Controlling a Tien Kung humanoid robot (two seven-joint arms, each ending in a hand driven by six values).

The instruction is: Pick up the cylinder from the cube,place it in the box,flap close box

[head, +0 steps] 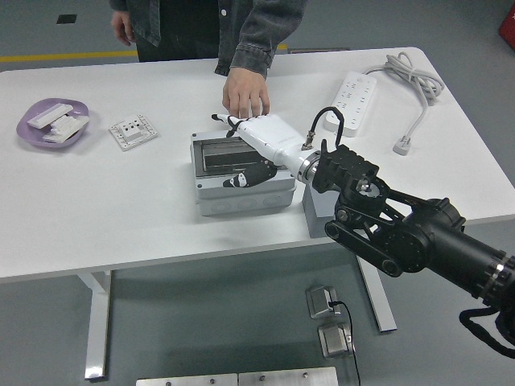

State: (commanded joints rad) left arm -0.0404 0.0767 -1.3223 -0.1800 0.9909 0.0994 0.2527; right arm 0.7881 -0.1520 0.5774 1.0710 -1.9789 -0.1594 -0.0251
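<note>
I see my right hand [256, 153] lying flat with loose fingers, gripping nothing, on the lid of the grey box [241, 173], now closed; the cylinder is hidden from me.

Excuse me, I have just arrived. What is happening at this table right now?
The robot's right hand lies on top of the grey box, pressing its clear lid down flat, so the box looks closed or nearly closed. A person's hand rests on the white table just behind the box. The grey cube stands right of the box, mostly hidden by the arm. The cylinder is not visible. The left arm is out of view.
</note>
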